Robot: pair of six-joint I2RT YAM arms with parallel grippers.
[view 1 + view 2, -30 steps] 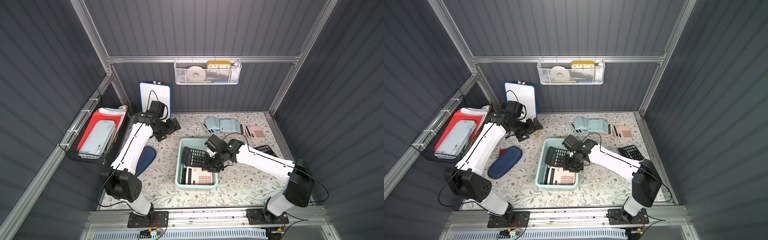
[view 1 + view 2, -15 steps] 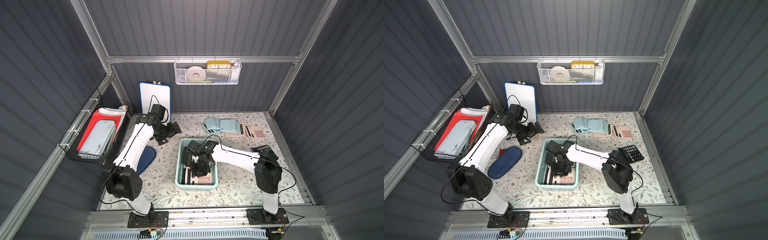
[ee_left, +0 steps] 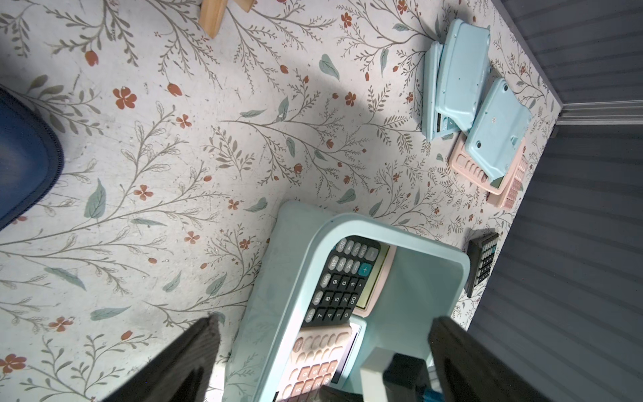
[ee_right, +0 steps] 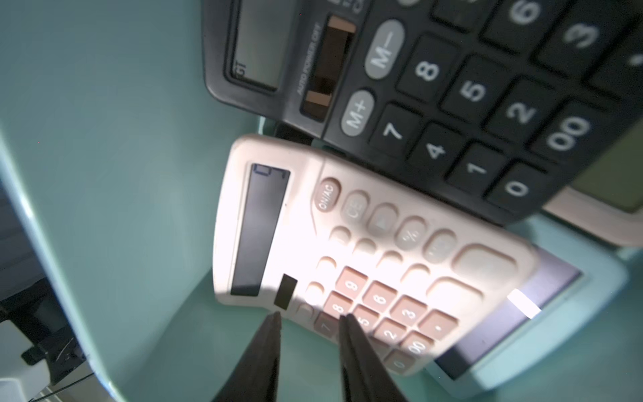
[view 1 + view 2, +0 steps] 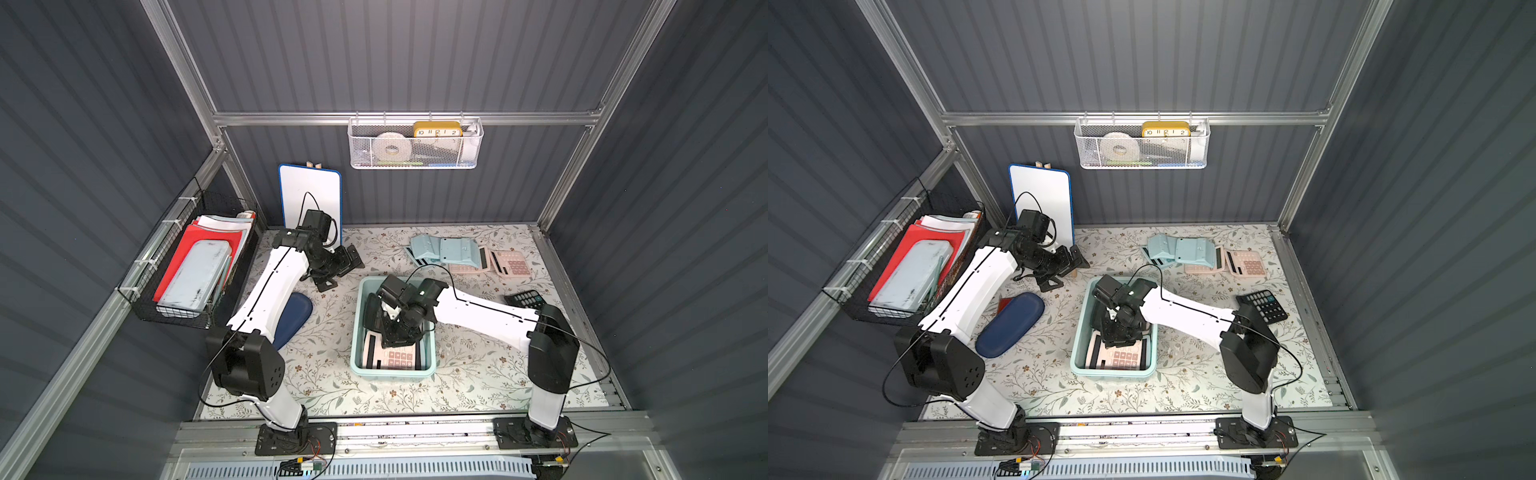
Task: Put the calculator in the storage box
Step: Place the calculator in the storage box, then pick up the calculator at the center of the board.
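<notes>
The mint-green storage box (image 5: 392,372) (image 5: 1113,372) (image 3: 417,240) (image 4: 104,174) sits mid-table. Inside it a black calculator (image 5: 371,311) (image 3: 342,282) (image 4: 487,104) leans against the left wall, over a pink calculator (image 5: 392,357) (image 5: 1121,357) (image 4: 382,261). My right gripper (image 5: 398,336) (image 4: 310,316) reaches down into the box. Its jaws stand a little apart with part of the pink calculator and the box floor showing between them, and the tips are at the pink calculator's edge. Open and empty, my left gripper (image 5: 340,270) (image 3: 325,323) hovers beyond the box's back left corner.
Another black calculator (image 5: 524,298) (image 5: 1262,305) lies at the right. Blue calculators (image 5: 453,251) and pink ones (image 5: 513,264) lie at the back. A blue pencil case (image 5: 293,318) lies left, a whiteboard (image 5: 309,199) leans behind. A black wire basket (image 5: 195,266) and a white mesh basket (image 5: 415,143) hang on the walls.
My right gripper has moved left from the box's right rim to over its middle and down inside, its jaws narrowing slightly. My left gripper has shifted a little.
</notes>
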